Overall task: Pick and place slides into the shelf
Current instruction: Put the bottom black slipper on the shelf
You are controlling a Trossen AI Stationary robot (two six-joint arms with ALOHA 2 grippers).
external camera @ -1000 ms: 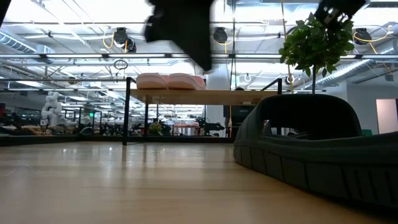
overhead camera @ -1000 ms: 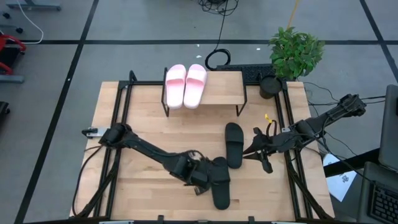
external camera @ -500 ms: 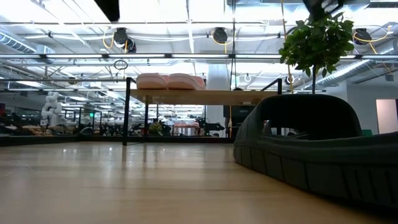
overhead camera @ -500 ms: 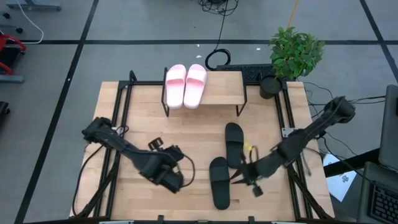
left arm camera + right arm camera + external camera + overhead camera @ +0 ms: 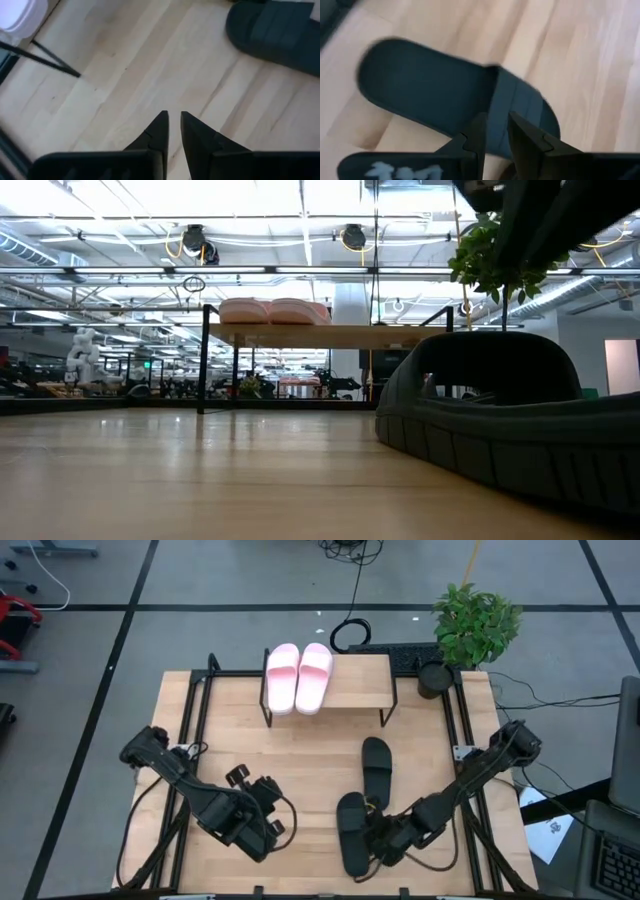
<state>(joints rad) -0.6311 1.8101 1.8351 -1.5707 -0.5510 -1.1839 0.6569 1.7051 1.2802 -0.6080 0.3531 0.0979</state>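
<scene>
Right end effector (image 5: pixel 385 845) is hovering just over the near black slide (image 5: pixel 352 832), at its strap end; in the right wrist view that slide (image 5: pixel 455 97) is sitting directly ahead of and under the fingertips, not touching yet, still several cm below them. Fingers look nearly closed with a thin gap, gripping nothing.

Key relation: the slide's long axis is running roughly front-to-back on the bench (image 5: pixel 220 740), toward the shelf (image 5: pixel 350 690). The end effector is coming at it from the slide's right side, across that axis. My read: it needs to open before it can pinch the strap or the sidewall.

The 2nd black slide (image 5: pixel 376 771) is lying just beyond the right end effector, toward the shelf, same rough orientation, near but apart from the 1st.

Left end effector (image 5: pixel 262 825) is waiting over bare bench, well to the left of both black slides; fingers nearly shut, empty. Right arm is clearly the nearer one.

The 2 pink slides (image 5: pixel 298 676) are already sitting side by side on the left part of the shelf top; the right part is bare wood.

Surface: light wood planks, smooth. Beyond the bench: potted plant (image 5: pixel 475 625) at the far right corner, grey floor with black lines.
</scene>
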